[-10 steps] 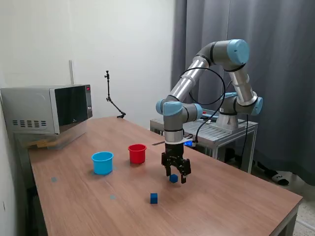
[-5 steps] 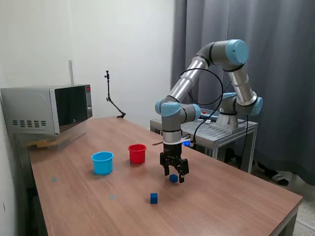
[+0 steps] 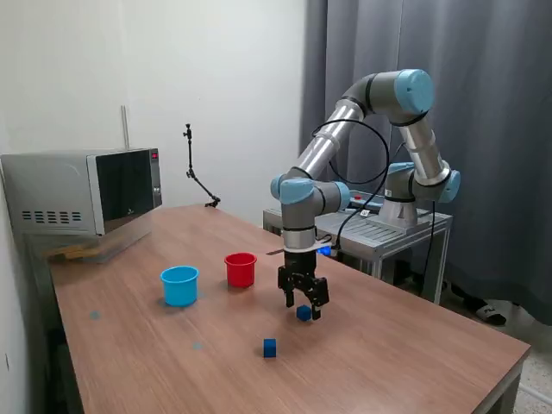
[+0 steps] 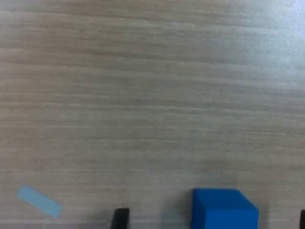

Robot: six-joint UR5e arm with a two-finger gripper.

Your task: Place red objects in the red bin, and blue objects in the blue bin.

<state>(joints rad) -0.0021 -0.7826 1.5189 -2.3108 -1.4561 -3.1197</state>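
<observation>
A dark blue cube [image 3: 304,313] rests on the wooden table between the fingers of my gripper [image 3: 303,309], which stands open around it. In the wrist view the same blue cube [image 4: 224,210] lies apart from the one dark fingertip [image 4: 121,217] that shows clearly. A second blue cube [image 3: 270,347] lies nearer the table's front. The red bin [image 3: 241,269] and the light-blue bin [image 3: 179,285] stand side by side toward the exterior view's left of the gripper. The red objects are out of view.
A microwave [image 3: 82,190] sits at the table's far corner on the exterior view's left. A metal cart [image 3: 379,233] stands behind the table by the arm's base. A small light-blue tape mark [image 4: 39,201] is stuck on the wood.
The gripper has shifted slightly toward the exterior view's left. Both blue cubes have stayed where they were.
</observation>
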